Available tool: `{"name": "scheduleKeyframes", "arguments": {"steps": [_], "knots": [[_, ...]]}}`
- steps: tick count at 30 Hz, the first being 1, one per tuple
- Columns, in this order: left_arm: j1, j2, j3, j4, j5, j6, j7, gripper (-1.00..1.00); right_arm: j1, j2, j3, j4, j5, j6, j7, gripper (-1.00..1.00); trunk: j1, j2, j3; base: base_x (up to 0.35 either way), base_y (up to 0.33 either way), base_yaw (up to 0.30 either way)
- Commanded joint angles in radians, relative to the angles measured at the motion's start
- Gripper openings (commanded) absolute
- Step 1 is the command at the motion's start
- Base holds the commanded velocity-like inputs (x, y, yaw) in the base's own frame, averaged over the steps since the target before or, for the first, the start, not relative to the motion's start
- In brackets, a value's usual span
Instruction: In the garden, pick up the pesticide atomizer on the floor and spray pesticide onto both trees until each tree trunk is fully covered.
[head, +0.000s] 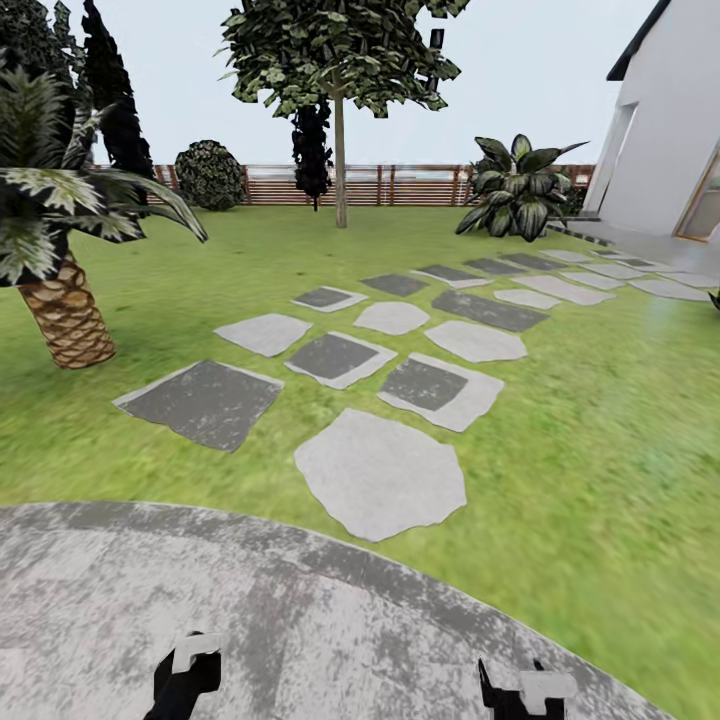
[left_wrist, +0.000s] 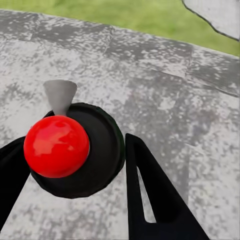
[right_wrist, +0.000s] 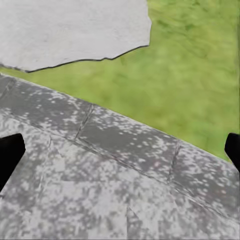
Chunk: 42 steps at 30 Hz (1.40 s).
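My left gripper (left_wrist: 75, 175) has its black fingers (left_wrist: 155, 200) clamped either side of the pesticide atomizer (left_wrist: 75, 150), red top facing my wrist camera, over the grey floor (left_wrist: 165, 90). My right gripper (right_wrist: 120, 150) is spread wide with nothing between its tips (just paving and lawn (right_wrist: 200, 65) below). Ahead, stepping stones (head: 380, 475) cross the grass toward a tree (head: 340, 160) by the fence (head: 400, 185)

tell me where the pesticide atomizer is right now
In the left wrist view, the pesticide atomizer sits between the left hand's two black fingers, above the grey paved floor.
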<state>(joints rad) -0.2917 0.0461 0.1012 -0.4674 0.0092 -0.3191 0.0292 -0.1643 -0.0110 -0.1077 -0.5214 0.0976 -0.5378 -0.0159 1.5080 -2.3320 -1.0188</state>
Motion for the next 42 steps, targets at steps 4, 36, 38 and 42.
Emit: {"name": "scheduleKeyframes", "arguments": {"steps": [4, 36, 38, 42], "knots": [[0.000, -0.001, 0.000, 0.001, 0.000, 0.000, -0.001, -1.00, 0.000, 0.001, 0.001, -0.014, 0.003, 0.001, 0.001, 1.00, 0.000, 0.000, 0.000, 0.338, 0.000, 0.000], [0.049, 0.008, 0.002, 0.003, -0.007, 0.001, 0.008, -1.00, 0.000, -0.009, 0.064, 0.104, 0.006, 0.001, 0.000, 1.00, 0.000, 0.000, 0.000, 0.338, 0.000, 0.000], [0.050, 0.009, 0.002, 0.004, -0.007, 0.001, 0.008, -1.00, 0.000, -0.009, 0.062, 0.104, 0.005, 0.001, 0.000, 1.00, 0.000, 0.000, 0.000, 0.338, 0.000, 0.000], [0.051, 0.009, 0.002, 0.011, -0.008, 0.000, 0.008, -1.00, 0.000, -0.009, 0.064, 0.103, 0.005, 0.001, 0.000, 1.00, 0.000, 0.000, 0.000, 0.338, 0.000, 0.000]]}}
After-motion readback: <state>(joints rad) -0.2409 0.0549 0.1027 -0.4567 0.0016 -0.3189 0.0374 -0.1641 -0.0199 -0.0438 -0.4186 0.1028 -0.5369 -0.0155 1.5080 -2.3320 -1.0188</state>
